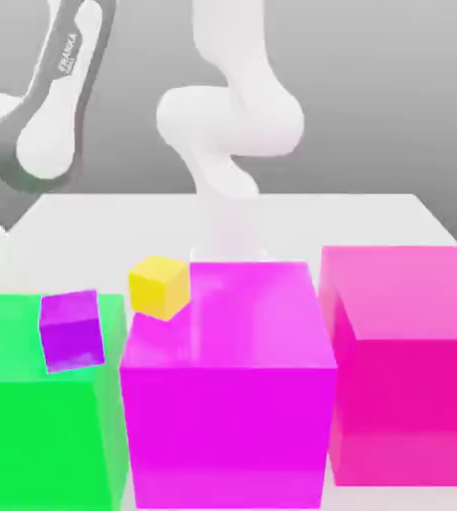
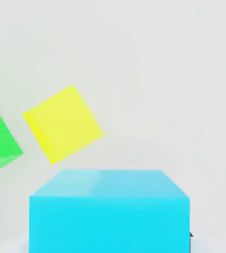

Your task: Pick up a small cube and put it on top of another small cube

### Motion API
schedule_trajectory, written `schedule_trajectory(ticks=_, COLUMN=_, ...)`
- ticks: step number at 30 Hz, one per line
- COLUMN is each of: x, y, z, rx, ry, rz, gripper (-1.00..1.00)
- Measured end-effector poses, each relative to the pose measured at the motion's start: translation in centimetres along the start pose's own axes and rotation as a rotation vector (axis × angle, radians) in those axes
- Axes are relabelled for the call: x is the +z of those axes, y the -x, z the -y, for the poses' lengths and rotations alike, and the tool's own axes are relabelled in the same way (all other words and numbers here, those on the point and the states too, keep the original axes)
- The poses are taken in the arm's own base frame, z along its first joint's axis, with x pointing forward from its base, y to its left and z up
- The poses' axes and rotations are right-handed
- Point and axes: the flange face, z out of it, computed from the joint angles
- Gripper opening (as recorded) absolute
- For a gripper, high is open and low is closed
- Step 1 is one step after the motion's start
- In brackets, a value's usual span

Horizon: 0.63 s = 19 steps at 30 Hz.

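Looks to me like the gripper (image 2: 110, 238) is closed on the cyan cube (image 2: 109, 222), so from my end I'd keep that squeeze steady and lift dead straight up, no twist, and only go sideways once it's well above the yellow cube (image 2: 63, 124) and the green block (image 2: 0, 141) near it. The cyan one sits right between the fingertips, over toward the desk's (image 1: 302, 220) edge on the exterior view's left; can't tell which cube it should land on, tbh.
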Motion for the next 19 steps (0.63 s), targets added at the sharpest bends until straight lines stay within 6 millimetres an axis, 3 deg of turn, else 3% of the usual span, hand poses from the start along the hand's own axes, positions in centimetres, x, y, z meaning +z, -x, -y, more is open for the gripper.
schedule_trajectory(ticks=3, x=-4.7, y=0.6, z=3.7, rx=0.012, ry=-0.014, rz=0.002, gripper=-1.00)
schedule_trajectory(ticks=5, x=-7.4, y=2.7, z=7.6, rx=-0.020, ry=-0.010, rz=0.011, gripper=-1.00)
schedule_trajectory(ticks=9, x=-12.8, y=9.9, z=15.7, rx=-0.117, ry=0.015, rz=0.022, gripper=-1.00)
schedule_trajectory(ticks=11, x=-14.9, y=13.9, z=18.7, rx=-0.159, ry=0.035, rz=0.021, gripper=-1.00)
schedule_trajectory(ticks=13, x=-13.6, y=14.8, z=19.5, rx=-0.152, ry=0.054, rz=0.016, gripper=-1.00)
schedule_trajectory(ticks=15, x=-10.7, y=15.1, z=19.5, rx=-0.151, ry=0.059, rz=0.014, gripper=-1.00)
schedule_trajectory(ticks=16, x=-9.5, y=15.1, z=19.5, rx=-0.150, ry=0.059, rz=0.014, gripper=1.00)
schedule_trajectory(ticks=19, x=-9.5, y=15.1, z=19.5, rx=-0.150, ry=0.059, rz=0.014, gripper=1.00)
